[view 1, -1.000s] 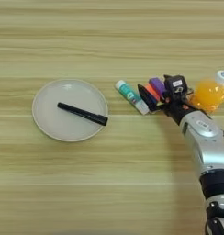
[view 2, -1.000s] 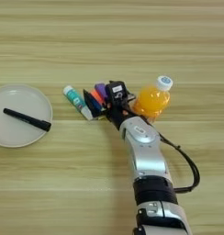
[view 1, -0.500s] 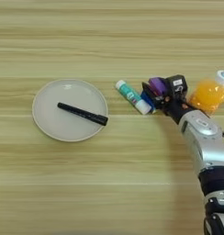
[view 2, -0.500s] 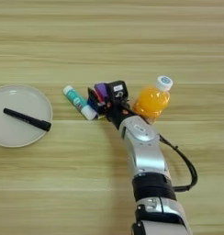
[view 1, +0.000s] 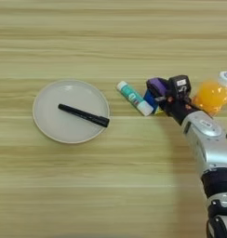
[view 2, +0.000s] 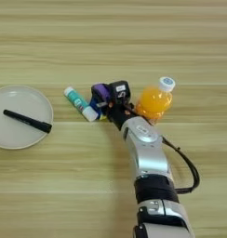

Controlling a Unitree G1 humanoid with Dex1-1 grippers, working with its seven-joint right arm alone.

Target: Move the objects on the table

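Note:
My right gripper (view 1: 161, 91) reaches in from the lower right on a silver forearm (view 2: 142, 144). Its black fingers (view 2: 95, 91) stand shut on the small purple block (view 1: 157, 85), at the right of the table (view 1: 110, 186). Just left of it lies the white-and-green glue stick (view 1: 133, 97), pointing up-left. The multicoloured puzzle cube (view 1: 149, 99) is mostly hidden beneath the gripper; only blue and yellow bits show. The orange juice bottle (view 2: 155, 99) with a white cap stands upright behind the gripper, close against the wrist.
A round white plate (view 1: 50, 125) sits at the left with a black pen (view 1: 83, 115) lying across it. A black cable (view 2: 189, 167) loops off the forearm's right side.
The purple block, earlier a slanted stick between the fingers, now looks bunched in the gripper. The gripper has not moved sideways. Glue stick, bottle and plate have stayed put.

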